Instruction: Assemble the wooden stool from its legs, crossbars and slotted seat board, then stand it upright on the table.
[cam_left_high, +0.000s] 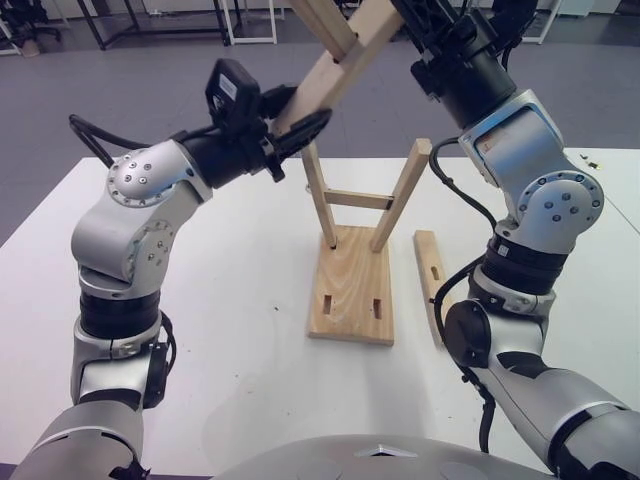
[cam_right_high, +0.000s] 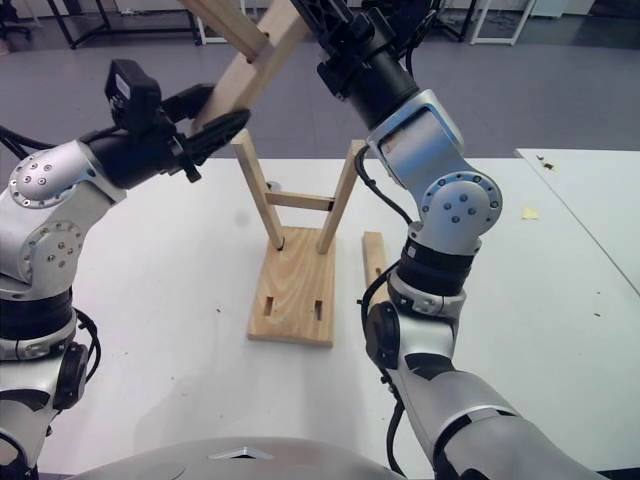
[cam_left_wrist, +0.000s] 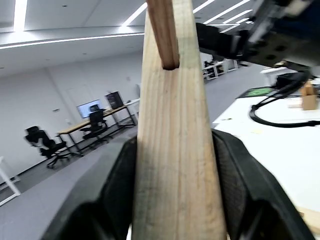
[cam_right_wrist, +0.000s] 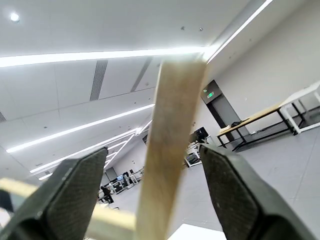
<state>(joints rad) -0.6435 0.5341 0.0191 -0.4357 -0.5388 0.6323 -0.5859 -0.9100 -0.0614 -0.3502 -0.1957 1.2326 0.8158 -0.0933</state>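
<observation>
**Raised leg aloft, near slots open below**

Nearest, flat on the white table: seat board, its two near slots unfilled and facing up. Just beside the board's right edge, apart from it: loose wooden bar, lying lengthwise away from the robot. Farther back, planted in the board's far end: standing leg pair, two legs joined by a rung, roughly upright.

Above and beyond, clear of the table: raised leg, long axis slanting from low on the left up toward the right, with a crossbar seated in its mortise. Left gripper clenched on the leg's lower end, fingers pressed against both sides. Right gripper higher up, around a strip of the same assembly; cannot tell whether clamped or slack.

By judgement: open slots below the left gripper and toward the robot, so left arm nearer. Calls for swinging the leg upright, then lowering it on the near side of the standing pair. Tight room there; open table left and in front; loose bar crowding the right.
</observation>
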